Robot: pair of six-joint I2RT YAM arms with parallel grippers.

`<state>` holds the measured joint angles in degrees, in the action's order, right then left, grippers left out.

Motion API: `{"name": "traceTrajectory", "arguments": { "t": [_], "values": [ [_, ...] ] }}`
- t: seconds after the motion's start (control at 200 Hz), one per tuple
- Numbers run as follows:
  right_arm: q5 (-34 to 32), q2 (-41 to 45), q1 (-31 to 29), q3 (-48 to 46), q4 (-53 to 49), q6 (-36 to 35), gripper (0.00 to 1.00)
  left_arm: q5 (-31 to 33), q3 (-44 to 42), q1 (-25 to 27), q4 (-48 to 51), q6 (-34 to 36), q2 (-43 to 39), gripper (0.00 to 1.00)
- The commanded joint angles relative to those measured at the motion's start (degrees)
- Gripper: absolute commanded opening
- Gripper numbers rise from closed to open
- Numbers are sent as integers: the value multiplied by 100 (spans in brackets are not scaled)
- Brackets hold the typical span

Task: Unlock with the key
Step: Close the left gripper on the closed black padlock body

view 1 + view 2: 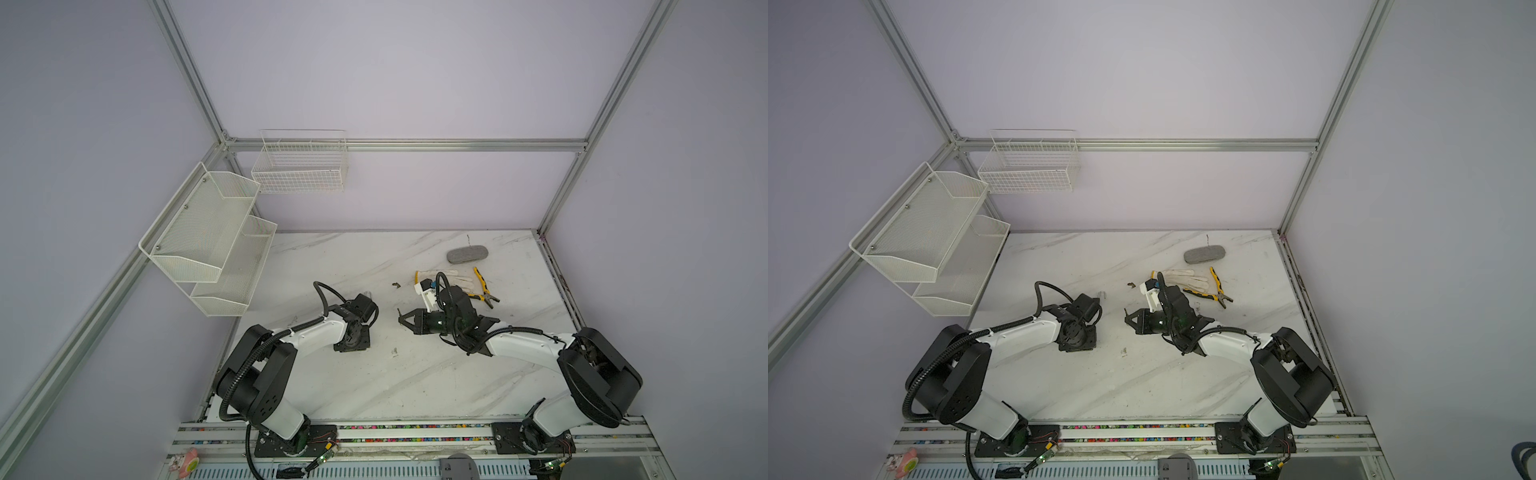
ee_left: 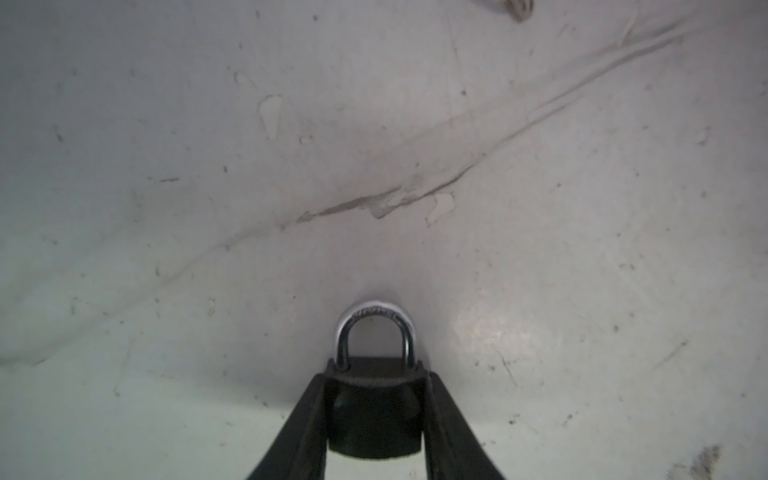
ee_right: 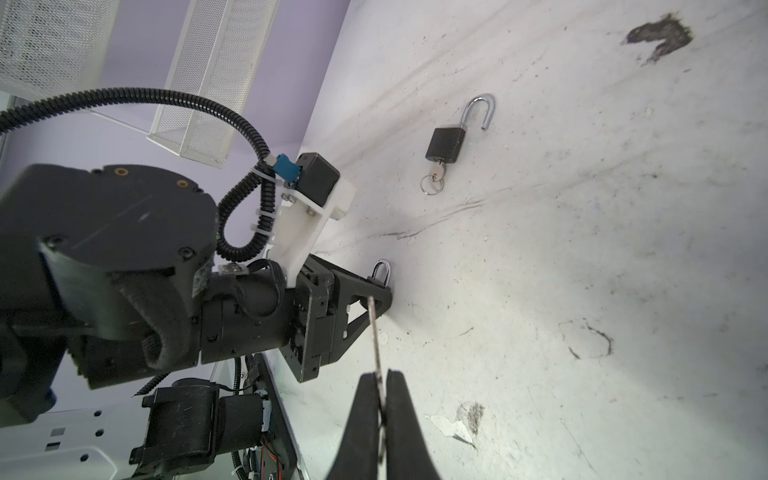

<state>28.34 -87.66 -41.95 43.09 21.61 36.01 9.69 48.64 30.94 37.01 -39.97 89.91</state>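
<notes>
While the right gripper [image 3: 380, 388] pinches a key [image 3: 374, 332] by its head, blade sticking out past the closed fingertips, the left gripper [image 2: 376, 380] clamps a black padlock [image 2: 374, 419] by both sides of its body, shackle [image 2: 376, 312] pointing to the back of the table. The shackle is seated at both ends, so this padlock looks locked. In both top views the 2 grippers face each other with bare table between them, so the key is near the padlock but not in it. The keyhole is out of sight. Farther off lies a 2nd padlock [image 3: 445, 143], open, with another key [image 3: 436, 169] in it. By my judgement both grasps are made; lining up, inserting and turning remain.
</notes>
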Motion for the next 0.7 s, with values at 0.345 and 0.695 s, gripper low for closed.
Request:
{"name": "traceTrajectory", "arguments": {
  "t": [0.345,0.695],
  "values": [
    [22,99,3,-150,326,261,0,-20,-75,7,-39,-132,-229,17],
    [-334,230,3,-275,256,482,0,7,243,136,-111,-715,-1212,0]
  ]
}}
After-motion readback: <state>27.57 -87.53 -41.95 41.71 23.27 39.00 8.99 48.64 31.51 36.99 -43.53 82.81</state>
